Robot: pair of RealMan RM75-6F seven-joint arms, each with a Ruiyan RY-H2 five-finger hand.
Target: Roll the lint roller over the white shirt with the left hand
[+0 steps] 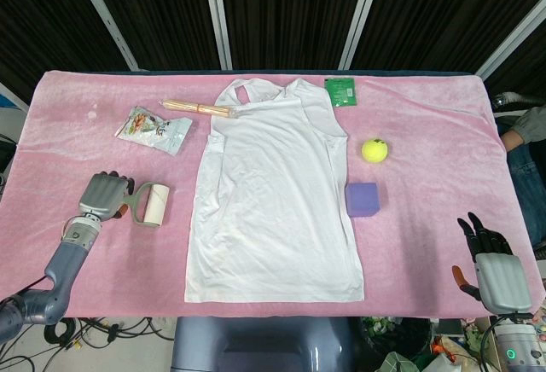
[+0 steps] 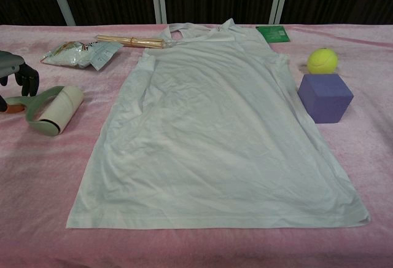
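The white sleeveless shirt (image 1: 273, 201) (image 2: 215, 133) lies flat in the middle of the pink table cover. Left of it the lint roller (image 1: 153, 204) (image 2: 58, 111) lies on the cloth, its grey-green handle (image 2: 34, 103) pointing left. My left hand (image 1: 104, 197) (image 2: 17, 74) is at the handle's end, curled fingers on one side and thumb on the other, not closed on it. My right hand (image 1: 490, 265) is held well above the table's front right edge, fingers spread, holding nothing; the chest view does not show it.
A snack packet (image 1: 153, 129) and a bundle of wooden sticks (image 1: 198, 107) lie at the back left. A green packet (image 1: 341, 90), a tennis ball (image 1: 374, 149) and a purple cube (image 1: 362, 199) sit right of the shirt.
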